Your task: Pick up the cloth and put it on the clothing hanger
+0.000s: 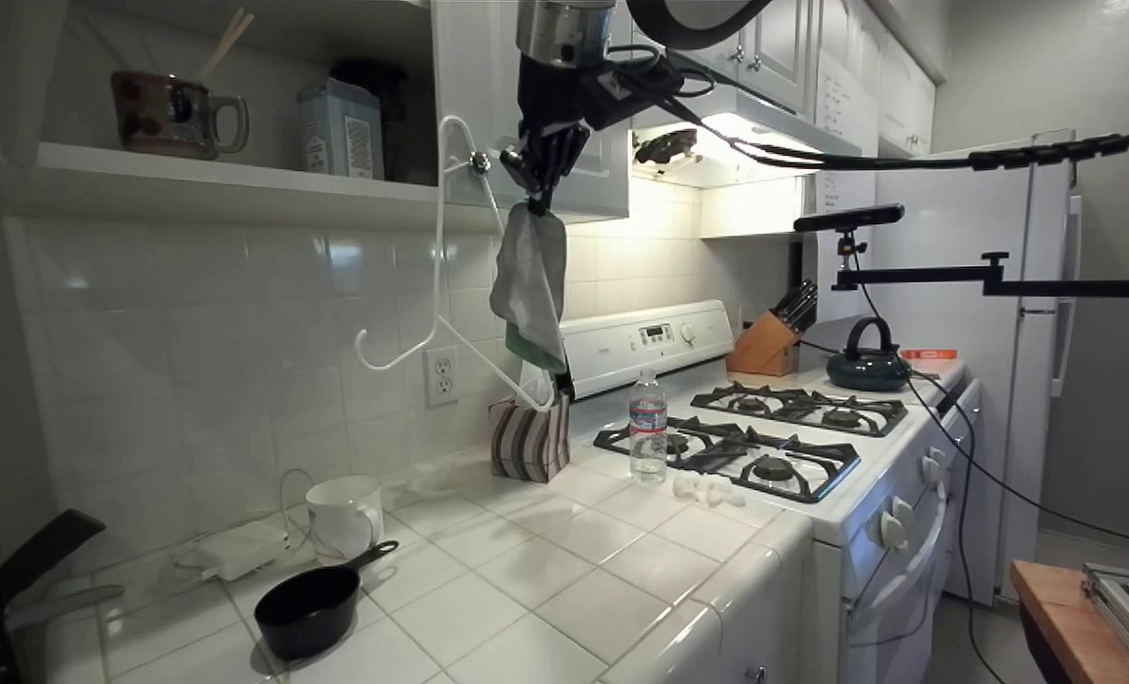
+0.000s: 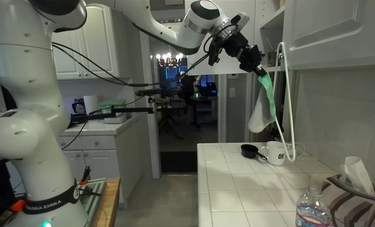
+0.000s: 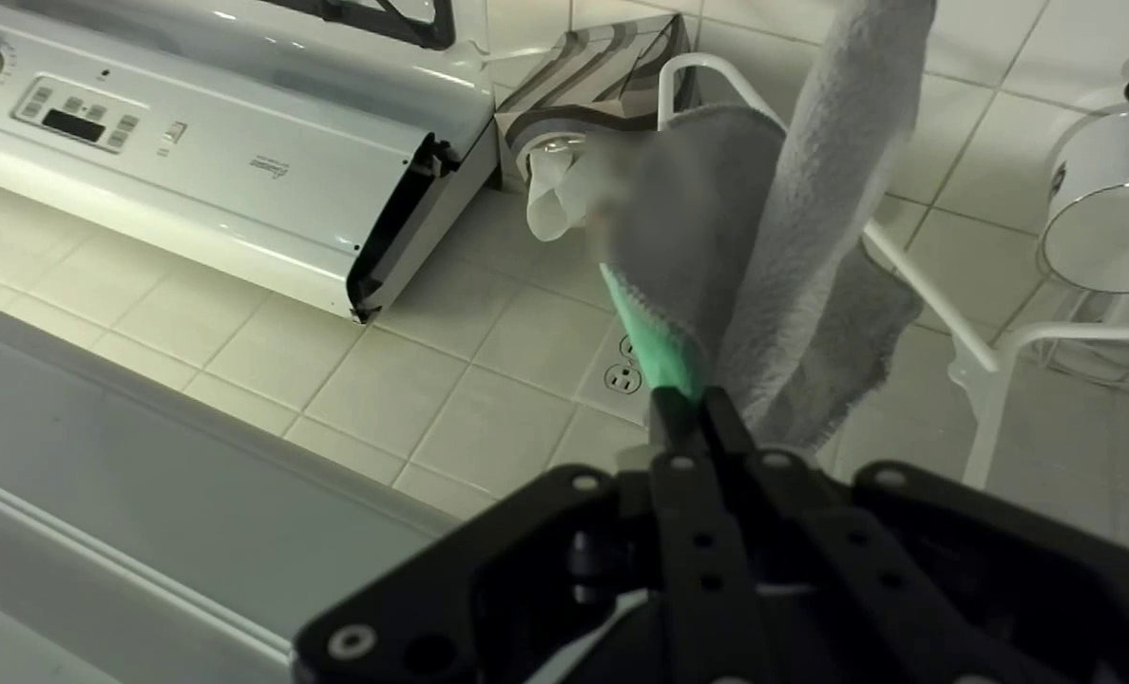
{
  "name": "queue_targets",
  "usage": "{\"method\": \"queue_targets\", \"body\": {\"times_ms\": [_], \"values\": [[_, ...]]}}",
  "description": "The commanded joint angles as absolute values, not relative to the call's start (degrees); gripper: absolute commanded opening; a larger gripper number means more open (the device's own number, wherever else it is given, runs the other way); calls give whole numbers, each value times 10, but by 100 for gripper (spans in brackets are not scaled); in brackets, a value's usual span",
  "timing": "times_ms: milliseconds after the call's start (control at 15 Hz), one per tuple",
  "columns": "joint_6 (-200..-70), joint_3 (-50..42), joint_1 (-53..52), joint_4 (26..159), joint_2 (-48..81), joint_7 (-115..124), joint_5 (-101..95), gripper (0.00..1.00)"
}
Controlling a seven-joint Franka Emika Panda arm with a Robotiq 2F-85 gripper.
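We've hand [image 3: 697,408] clamped on cloth [image 1: 530,280], dangling nr hanger [image 1: 439,237] (unclear if touching), w/ mug [image 1: 341,518] lower than hanger.

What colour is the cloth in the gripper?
The cloth is grey and green, showing best in an exterior view.

The tiled wall [image 2: 342,107] runs beneath a white cabinet [image 2: 336,33].

Lower arm [image 2: 29,78] stands upright at left in an exterior view; forearm [image 2: 162,33] reaches right. Wrist [image 2: 206,22] tilts down to the right. Gripper [image 2: 262,72] points downward, fingers [image 3: 728,427] close together, tips side by side in the wrist view.
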State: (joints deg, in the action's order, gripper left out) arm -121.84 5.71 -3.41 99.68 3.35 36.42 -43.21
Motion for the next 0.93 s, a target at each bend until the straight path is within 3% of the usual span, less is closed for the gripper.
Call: {"method": "queue_targets", "body": {"times_ms": [0,867], "values": [[-1216,48,-47,993,43,418,-494,1],[-1286,37,-60,1010,106,679,-727,1]]}}
